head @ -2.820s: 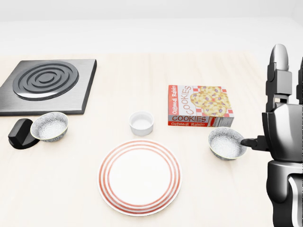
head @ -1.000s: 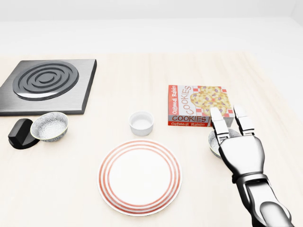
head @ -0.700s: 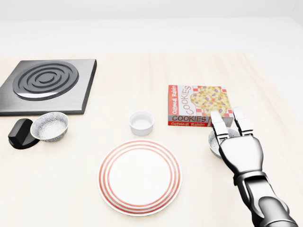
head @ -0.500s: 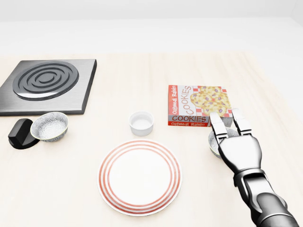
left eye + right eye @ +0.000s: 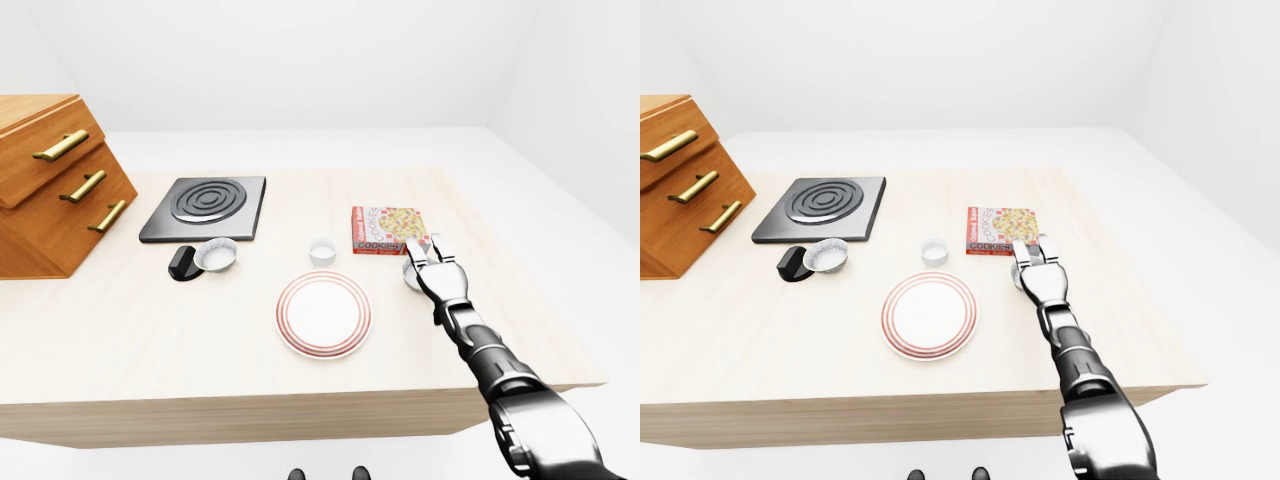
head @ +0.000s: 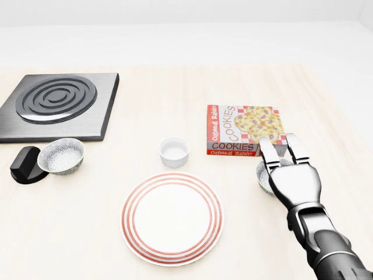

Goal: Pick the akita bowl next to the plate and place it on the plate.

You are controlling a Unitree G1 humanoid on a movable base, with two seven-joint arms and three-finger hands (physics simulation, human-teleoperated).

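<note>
White plate [image 6: 172, 219] with red rings — speckled grey akita bowl [image 6: 263, 178]

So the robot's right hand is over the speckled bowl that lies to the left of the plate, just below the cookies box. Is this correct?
Not quite. In the head view, the speckled bowl under the right hand lies to the right of the plate, not the left. It is indeed just below the cookies box.
</note>
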